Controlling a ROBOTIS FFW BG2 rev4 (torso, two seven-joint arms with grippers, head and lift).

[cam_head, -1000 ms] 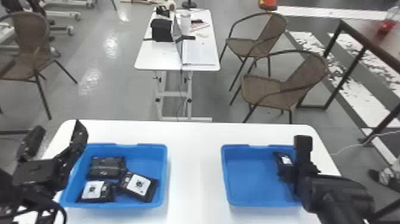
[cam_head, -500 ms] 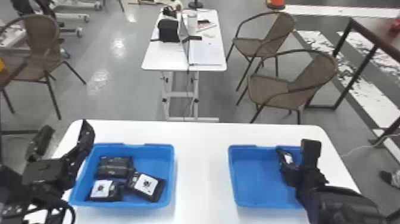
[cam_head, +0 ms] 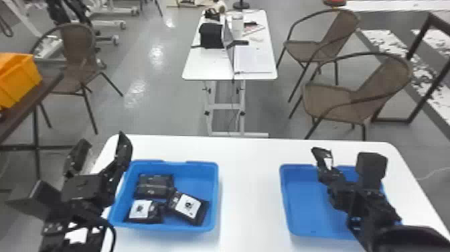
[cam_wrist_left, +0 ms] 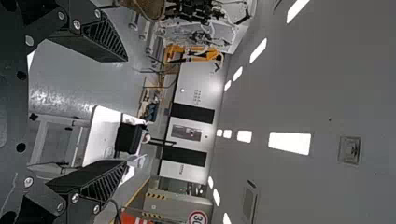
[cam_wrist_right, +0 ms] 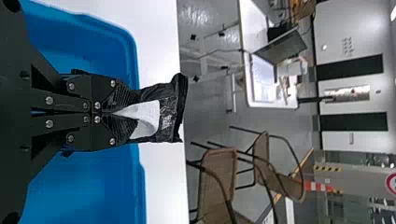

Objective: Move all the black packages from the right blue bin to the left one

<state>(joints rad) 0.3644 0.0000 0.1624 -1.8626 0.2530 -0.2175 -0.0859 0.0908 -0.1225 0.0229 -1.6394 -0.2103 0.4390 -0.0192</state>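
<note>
Above the right blue bin point(cam_head: 311, 201), my right gripper point(cam_head: 329, 177) holds a black package point(cam_head: 323, 158) with a white label. In the right wrist view the right gripper point(cam_wrist_right: 112, 113) is closed on one end of that package point(cam_wrist_right: 168, 112). The left blue bin point(cam_head: 197, 167) contains three black packages: one dark-faced point(cam_head: 154, 186), two with white labels, at the front left point(cam_head: 144, 211) and at the right point(cam_head: 188, 207). My left gripper point(cam_head: 100, 157) is parked by the left bin's left side, open, its fingers apart; the left wrist view shows the left gripper point(cam_wrist_left: 123, 112) with nothing between them.
Both bins stand on a white table point(cam_head: 249, 187), with bare tabletop between them. Beyond it are a second white table point(cam_head: 214, 65) with a laptop, and wicker chairs point(cam_head: 334, 100). An orange crate point(cam_head: 18, 78) sits on a dark table at the left.
My right gripper has risen inside the right bin's area, lifting the package above it. The head view has shifted a little toward the left. The left gripper remains open.
</note>
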